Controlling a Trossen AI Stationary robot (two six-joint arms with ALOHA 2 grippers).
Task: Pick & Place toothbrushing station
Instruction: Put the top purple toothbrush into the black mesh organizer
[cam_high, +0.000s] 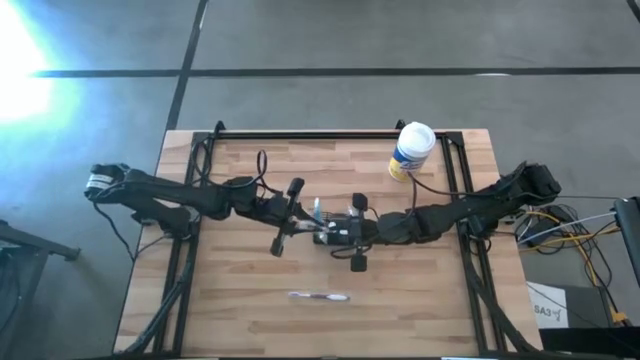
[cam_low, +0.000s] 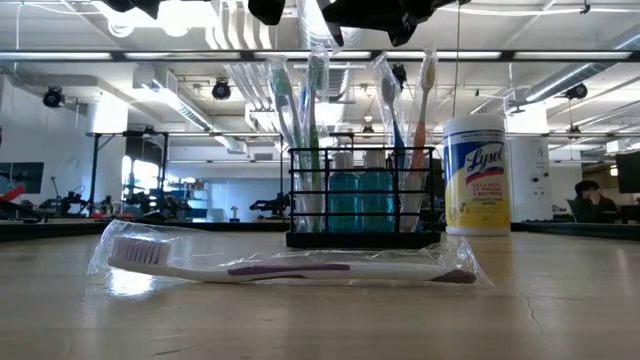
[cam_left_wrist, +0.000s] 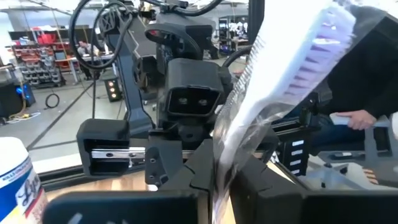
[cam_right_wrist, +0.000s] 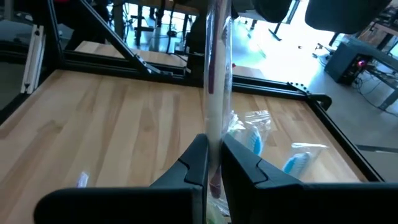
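Observation:
The toothbrushing station, a black wire rack, stands mid-table holding several wrapped toothbrushes and two teal bottles. Both grippers meet above it. My left gripper is shut on a plastic-wrapped toothbrush with pale purple bristles. My right gripper, facing the left one, is shut on a wrapped white and purple toothbrush. It looks like the same brush. In the high view the two sets of fingertips nearly touch. Another wrapped toothbrush lies flat on the table near the front edge. My left gripper pinches the wrapped toothbrush between its two fingers, on the handle and wrapper below the head. The fingers reach in level from the table's left. The bristled head slants away above them, clear of the table. My right gripper pinches the wrapped handle between its two fingers, coming almost level from the table's right, across the brush. The brush stands upright through the fingers, lifted clear of the table and above the station's brushes.
A white and yellow Lysol canister stands at the table's far right, just right of the station in the low view. Black frame rails run along the table's edges. Bare wood lies to the left and at the front.

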